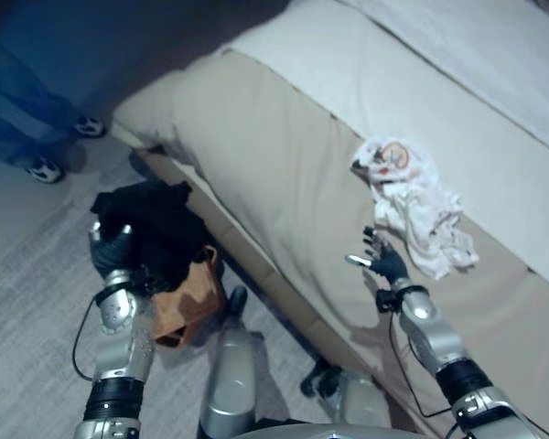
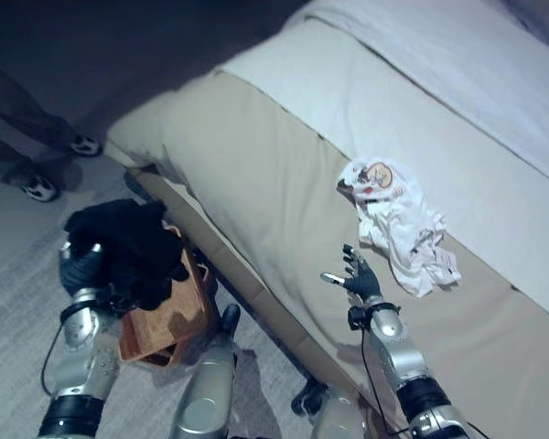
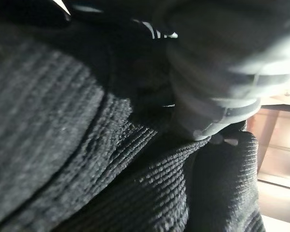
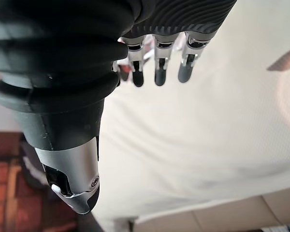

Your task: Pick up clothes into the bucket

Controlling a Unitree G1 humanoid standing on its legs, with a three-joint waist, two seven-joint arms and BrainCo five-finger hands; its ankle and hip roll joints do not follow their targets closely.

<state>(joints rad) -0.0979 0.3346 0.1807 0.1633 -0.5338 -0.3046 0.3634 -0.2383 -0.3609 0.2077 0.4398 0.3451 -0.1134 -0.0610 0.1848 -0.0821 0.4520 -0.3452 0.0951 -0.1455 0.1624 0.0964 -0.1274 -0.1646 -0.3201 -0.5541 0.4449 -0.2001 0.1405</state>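
Bedside floor: dark clothes at the bucket, white ones left on the bed.

Black garment [image 1: 151, 224] is held above the brown bucket [image 1: 188, 306] on the floor by the bed [image 1: 284, 174]; my left hand [image 1: 110, 251] is gripping it. White clothes [image 1: 416, 206] lie on the bed untouched, just beyond my right hand [image 1: 382, 259], fingers spread and empty. I judge it half done. Someone's shoes [image 1: 46, 169] stand nearby.

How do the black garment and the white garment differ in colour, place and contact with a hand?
The black garment is dark and held above the brown basket on the floor; the white garment is pale and lies crumpled on the bed. The left hand holds the black garment; the right hand hovers open beside the white garment. Both are bunched.
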